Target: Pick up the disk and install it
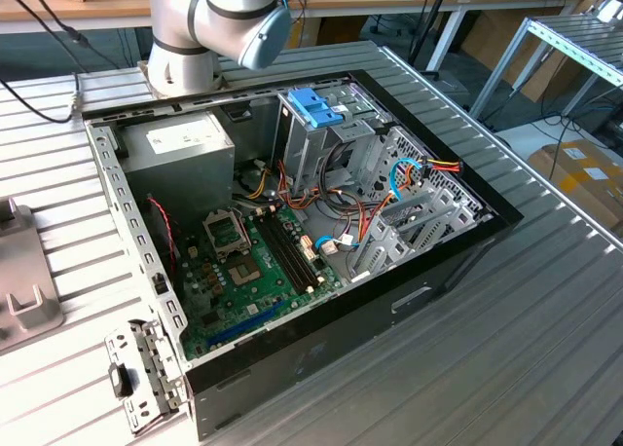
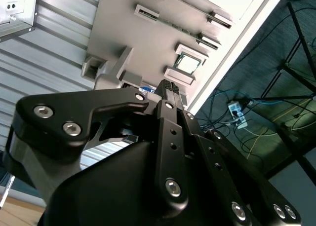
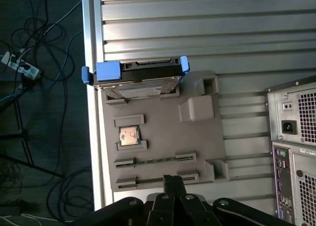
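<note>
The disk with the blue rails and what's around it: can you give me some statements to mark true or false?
1. The disk stands at one end of the grey holder plate. True.
2. The end effector is gripping the disk. False: it is apart from the disk, shut and holding nothing.
3. The computer case lies open, with its green motherboard showing. True.
4. The blue bracket lies flat on the motherboard. False: it sits atop the metal drive cage.
5. A small square chip sits in the holder plate. True.
</note>
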`<action>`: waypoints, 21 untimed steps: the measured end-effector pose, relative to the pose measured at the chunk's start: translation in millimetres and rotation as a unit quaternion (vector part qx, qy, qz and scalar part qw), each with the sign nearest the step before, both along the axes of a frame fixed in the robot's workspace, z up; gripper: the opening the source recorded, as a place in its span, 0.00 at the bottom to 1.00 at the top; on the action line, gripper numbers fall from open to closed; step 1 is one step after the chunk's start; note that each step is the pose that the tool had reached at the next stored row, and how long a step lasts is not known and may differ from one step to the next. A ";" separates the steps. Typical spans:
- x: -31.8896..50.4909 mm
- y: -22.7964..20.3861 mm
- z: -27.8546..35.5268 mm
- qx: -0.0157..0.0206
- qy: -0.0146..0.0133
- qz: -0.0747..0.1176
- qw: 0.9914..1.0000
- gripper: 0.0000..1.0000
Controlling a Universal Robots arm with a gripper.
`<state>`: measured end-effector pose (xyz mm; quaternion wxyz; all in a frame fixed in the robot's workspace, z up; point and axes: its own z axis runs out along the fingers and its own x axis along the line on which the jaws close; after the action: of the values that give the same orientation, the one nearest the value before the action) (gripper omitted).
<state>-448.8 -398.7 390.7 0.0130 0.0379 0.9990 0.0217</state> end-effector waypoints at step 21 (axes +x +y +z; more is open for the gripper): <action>-26.5 0.0 -0.3 0.000 0.000 0.000 1.000 0.11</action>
<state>-475.3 -398.7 390.4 0.0131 0.0378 0.9990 0.0217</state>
